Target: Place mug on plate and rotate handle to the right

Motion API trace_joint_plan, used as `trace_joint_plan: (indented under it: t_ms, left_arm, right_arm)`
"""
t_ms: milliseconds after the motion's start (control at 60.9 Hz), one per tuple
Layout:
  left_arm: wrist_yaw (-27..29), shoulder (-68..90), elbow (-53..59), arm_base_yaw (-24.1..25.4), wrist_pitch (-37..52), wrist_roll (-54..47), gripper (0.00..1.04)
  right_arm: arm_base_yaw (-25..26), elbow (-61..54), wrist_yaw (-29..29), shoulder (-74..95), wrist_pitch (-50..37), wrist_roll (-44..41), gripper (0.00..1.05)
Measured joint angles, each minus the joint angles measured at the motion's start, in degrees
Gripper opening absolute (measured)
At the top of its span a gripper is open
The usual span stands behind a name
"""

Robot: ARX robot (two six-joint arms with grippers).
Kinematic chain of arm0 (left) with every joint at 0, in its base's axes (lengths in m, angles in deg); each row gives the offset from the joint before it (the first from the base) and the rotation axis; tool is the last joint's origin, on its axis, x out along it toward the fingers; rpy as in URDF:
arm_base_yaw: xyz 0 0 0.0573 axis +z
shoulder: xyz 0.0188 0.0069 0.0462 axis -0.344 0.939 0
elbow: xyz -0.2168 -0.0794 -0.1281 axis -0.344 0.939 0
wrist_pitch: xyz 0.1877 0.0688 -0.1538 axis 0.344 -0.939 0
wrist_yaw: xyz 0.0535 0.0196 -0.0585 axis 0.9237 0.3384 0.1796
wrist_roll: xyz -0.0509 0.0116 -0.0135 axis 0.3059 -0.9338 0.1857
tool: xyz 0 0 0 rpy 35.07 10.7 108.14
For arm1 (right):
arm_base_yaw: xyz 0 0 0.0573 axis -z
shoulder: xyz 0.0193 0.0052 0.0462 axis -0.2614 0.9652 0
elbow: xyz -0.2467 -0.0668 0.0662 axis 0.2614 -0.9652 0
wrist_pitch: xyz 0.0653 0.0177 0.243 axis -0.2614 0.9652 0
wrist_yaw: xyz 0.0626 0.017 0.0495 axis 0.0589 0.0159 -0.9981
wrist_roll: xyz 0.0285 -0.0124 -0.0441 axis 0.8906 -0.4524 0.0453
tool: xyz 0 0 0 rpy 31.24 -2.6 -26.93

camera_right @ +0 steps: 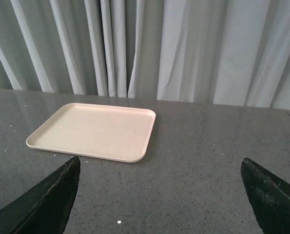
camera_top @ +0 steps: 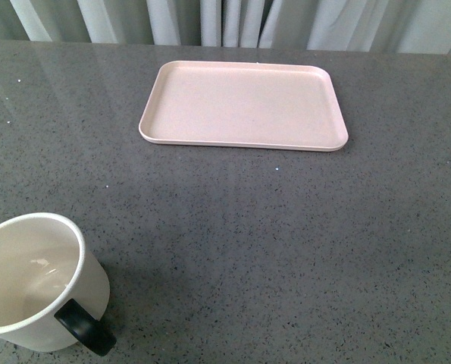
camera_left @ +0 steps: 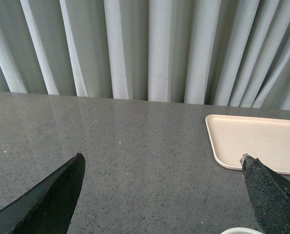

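The mug [camera_top: 36,280] stands upright and empty on the grey speckled countertop [camera_top: 286,243]. It is well apart from the plate [camera_top: 244,105], on the robot's side of it and off to its left. Its black handle [camera_top: 85,327] points away from the plate, toward the robot and slightly right. The step in hand looks like the first reach, and the left gripper [camera_left: 162,161] seems the natural one. Its jaws are spread wide with nothing between them, and a sliver of the mug's white lip [camera_left: 242,231] shows close to one finger. A sound grasp would probably pinch the wall at the side away from the handle, leaving the loop free for the later turn to the right. The mug should travel level and come down well inside the plate's low raised edge. The right gripper [camera_right: 160,161] is likewise spread wide and empty, facing the plate, and could help turn the mug there. Pale curtains [camera_top: 233,23] hang beyond the plate.
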Motion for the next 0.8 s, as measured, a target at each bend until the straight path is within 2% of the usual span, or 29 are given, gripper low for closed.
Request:
trace_joint_plan:
  t_ms: [608,640,657,722,755,805]
  left_arm:
    - [0.0,0.0,0.0,0.0,0.0,0.0,0.96]
    - [2.2,1.1,-0.7,-0.5,-2.2,1.9,0.96]
    - [4.9,2.6,-2.3,-1.4,-6.1,3.9,0.96]
    - [9.3,11.1,-7.8,-2.4,-16.4,10.2,0.96]
    - [9.3,16.9,-10.6,-2.0,-18.8,13.7,0.96]
    - [6.5,25.1,-14.4,-0.7,-17.1,15.4,0.96]
  right_arm:
    - [0.0,0.0,0.0,0.0,0.0,0.0,0.96]
    - [0.0,0.0,0.0,0.0,0.0,0.0,0.96]
    - [0.0,0.0,0.0,0.0,0.0,0.0,0.96]
    - [0.0,0.0,0.1,0.0,0.0,0.0,0.96]
    - [0.0,0.0,-0.1,0.0,0.0,0.0,0.96]
    - [0.0,0.0,0.0,0.0,0.0,0.0,0.96]
